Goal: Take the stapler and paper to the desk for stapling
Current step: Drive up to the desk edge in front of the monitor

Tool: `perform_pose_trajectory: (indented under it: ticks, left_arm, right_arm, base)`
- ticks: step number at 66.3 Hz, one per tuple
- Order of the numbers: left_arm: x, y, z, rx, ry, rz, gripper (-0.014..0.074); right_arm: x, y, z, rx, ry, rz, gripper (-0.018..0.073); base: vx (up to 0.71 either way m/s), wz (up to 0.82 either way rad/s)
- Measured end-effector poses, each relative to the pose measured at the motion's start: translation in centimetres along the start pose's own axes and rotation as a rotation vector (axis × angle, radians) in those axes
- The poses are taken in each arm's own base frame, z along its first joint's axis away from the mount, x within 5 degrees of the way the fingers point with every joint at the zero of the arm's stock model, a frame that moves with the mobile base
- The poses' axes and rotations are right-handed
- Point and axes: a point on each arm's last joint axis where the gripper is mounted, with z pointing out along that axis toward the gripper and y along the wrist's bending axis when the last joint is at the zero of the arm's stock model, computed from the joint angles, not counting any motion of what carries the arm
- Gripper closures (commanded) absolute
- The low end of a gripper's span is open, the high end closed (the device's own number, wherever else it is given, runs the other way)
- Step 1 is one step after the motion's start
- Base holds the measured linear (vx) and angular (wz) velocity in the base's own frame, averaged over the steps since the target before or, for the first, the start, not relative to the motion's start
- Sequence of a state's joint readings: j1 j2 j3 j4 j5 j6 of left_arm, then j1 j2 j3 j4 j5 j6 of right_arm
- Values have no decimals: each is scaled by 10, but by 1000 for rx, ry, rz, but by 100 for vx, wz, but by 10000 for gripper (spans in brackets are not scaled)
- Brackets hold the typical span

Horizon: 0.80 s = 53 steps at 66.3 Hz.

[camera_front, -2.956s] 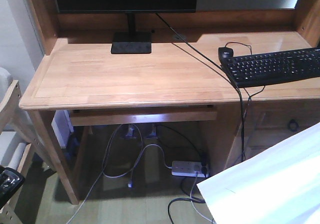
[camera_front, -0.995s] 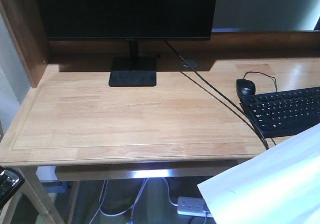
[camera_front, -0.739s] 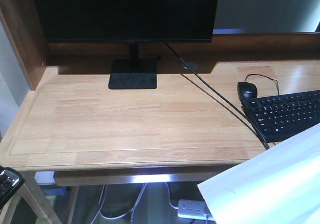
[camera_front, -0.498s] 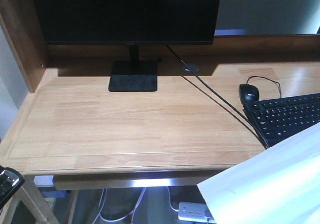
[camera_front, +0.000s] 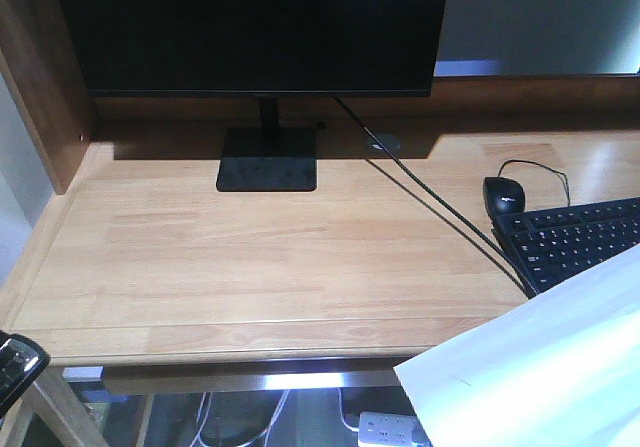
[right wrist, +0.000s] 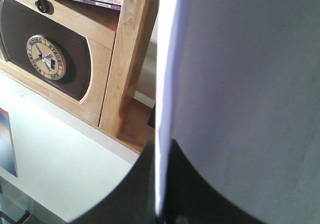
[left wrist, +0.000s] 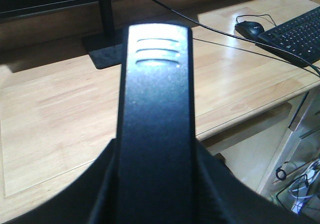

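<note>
While the stapler (left wrist: pixel 155 108) sits clamped in the left tool (left wrist: pixel 155 189), it hangs out in front of the desk (camera_front: pixel 250 257) — not set down. The paper (camera_front: pixel 540 367) is pinched edge-on in the right tool (right wrist: pixel 160 184), off the desk too — its edge crossing the keyboard (camera_front: pixel 580 242) near the mouse (camera_front: pixel 503 195).

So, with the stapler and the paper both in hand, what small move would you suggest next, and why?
Probably ease the paper forward and left until it is over the bare stretch of desk between the monitor stand and the keyboard. It is held in the air at the desk's front right, not lying down, and the stapler likely needs it flat first.
</note>
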State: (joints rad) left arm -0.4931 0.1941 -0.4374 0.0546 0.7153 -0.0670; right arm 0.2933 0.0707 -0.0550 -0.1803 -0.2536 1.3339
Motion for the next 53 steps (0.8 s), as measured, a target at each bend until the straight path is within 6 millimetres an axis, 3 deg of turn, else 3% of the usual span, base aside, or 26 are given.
perform_pose_trajectory:
  ticks: [53]
  left_arm:
    - [0, 0, 0, 0, 0, 0, 603]
  right_arm:
    - [0, 0, 0, 0, 0, 0, 564]
  base:
    - [4, 0]
